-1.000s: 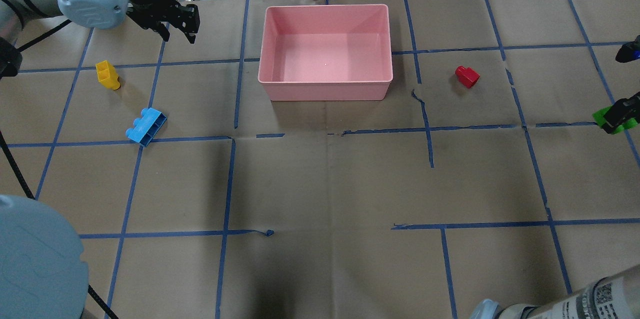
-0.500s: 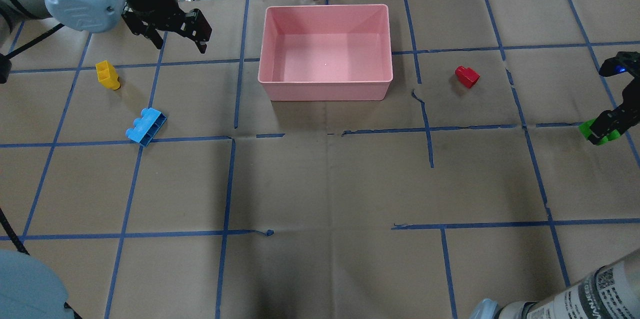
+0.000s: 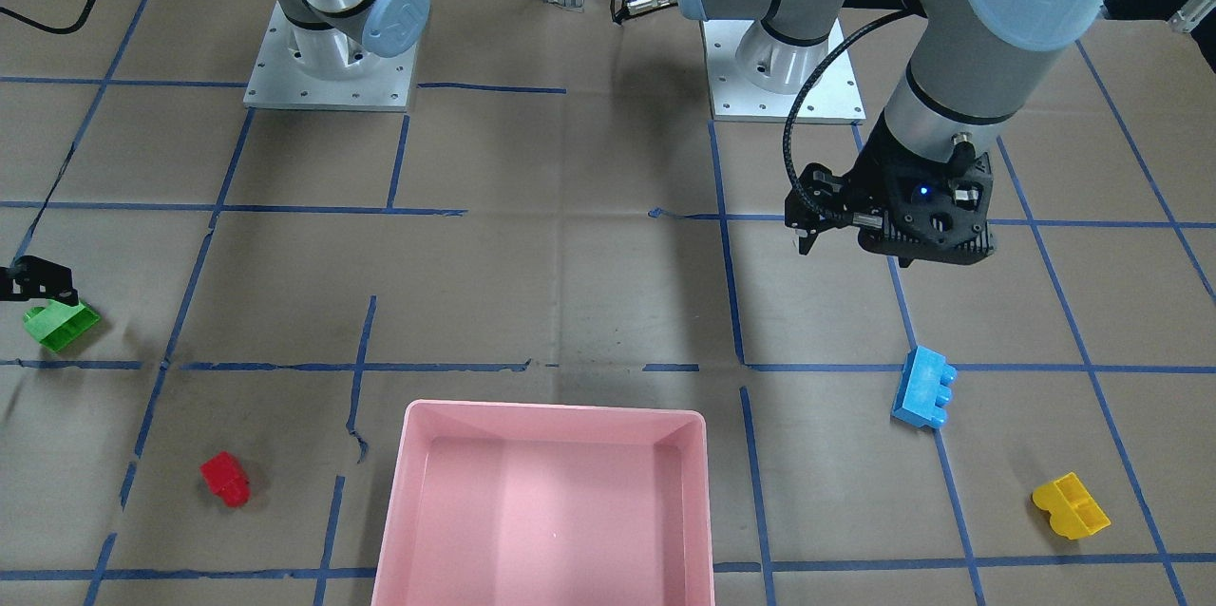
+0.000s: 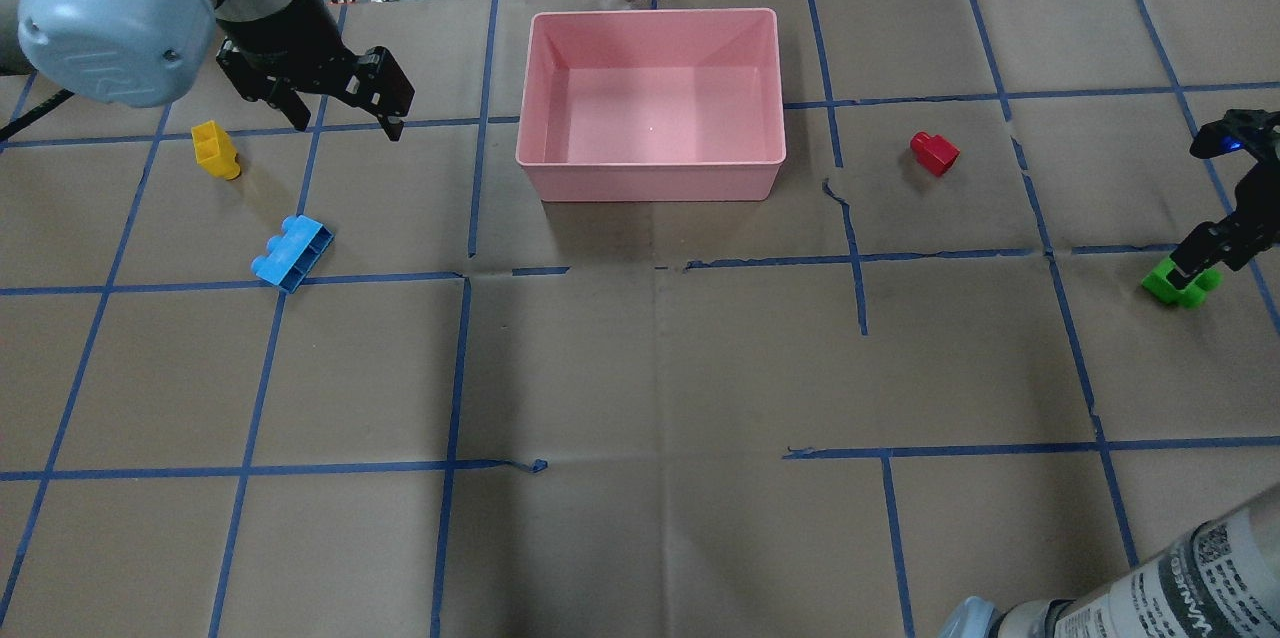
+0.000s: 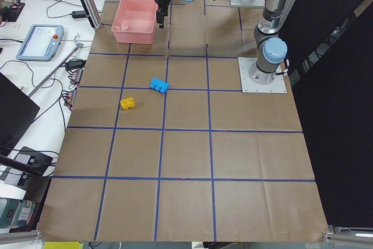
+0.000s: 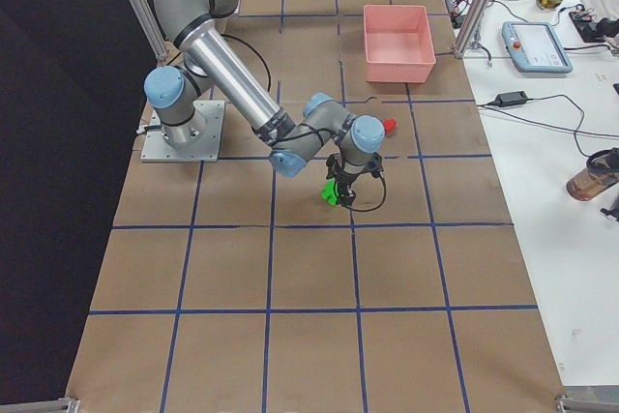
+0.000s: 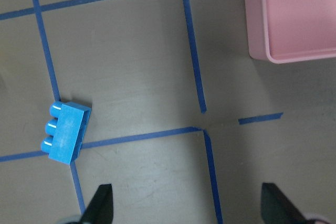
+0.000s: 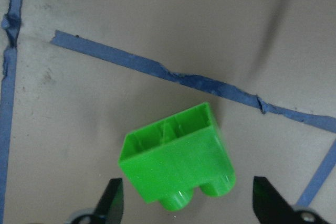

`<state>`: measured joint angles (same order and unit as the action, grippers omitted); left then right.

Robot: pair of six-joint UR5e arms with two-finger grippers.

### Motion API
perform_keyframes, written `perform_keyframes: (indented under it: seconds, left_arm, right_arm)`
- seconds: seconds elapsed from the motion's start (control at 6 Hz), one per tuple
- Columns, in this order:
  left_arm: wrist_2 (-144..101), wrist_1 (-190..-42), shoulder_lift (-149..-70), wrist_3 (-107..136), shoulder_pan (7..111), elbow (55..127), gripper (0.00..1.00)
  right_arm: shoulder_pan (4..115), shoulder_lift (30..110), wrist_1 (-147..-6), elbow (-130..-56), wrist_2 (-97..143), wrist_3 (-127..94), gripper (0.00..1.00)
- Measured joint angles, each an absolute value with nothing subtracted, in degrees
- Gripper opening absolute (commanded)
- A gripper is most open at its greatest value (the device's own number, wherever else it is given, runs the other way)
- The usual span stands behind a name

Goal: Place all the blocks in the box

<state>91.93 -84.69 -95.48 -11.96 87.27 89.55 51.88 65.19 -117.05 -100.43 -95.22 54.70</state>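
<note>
The pink box (image 4: 650,180) stands empty at the table's far middle. My left gripper (image 4: 340,113) is open and empty, raised between the box and the yellow block (image 4: 215,148). The light blue block (image 4: 292,253) lies nearer and shows ahead of the open fingertips (image 7: 102,203) in the left wrist view (image 7: 67,132). The red block (image 4: 934,153) lies right of the box. My right gripper (image 4: 1195,273) is open over the green block (image 4: 1165,283) at the right edge. In the right wrist view that block (image 8: 176,166) lies on its side between the spread fingers (image 8: 113,200), not touching them.
Brown paper with a blue tape grid covers the table. The arm bases (image 3: 328,65) stand at the robot's side. Cables and a tablet (image 5: 41,42) lie on the white bench beyond the box's end of the table.
My left gripper has moved nearer, toward the yellow and blue blocks. My right gripper has shifted inward and nearer, and the green block shows shifted with it.
</note>
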Motion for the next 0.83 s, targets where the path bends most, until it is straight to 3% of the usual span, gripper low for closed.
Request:
perform_keyframes:
  seconds: [0.33, 0.83]
  left_arm:
    - [92.0, -88.6, -92.0, -12.0, 87.2, 90.4, 1.00]
    - [92.0, -89.0, -91.2, -12.1, 87.2, 90.6, 1.00]
  right_arm:
    - [53.7, 69.0, -114.6, -97.5, -95.3, 52.6, 1.00]
    - [66.3, 79.0, -94.4, -88.0, -95.7, 33.1, 1.00]
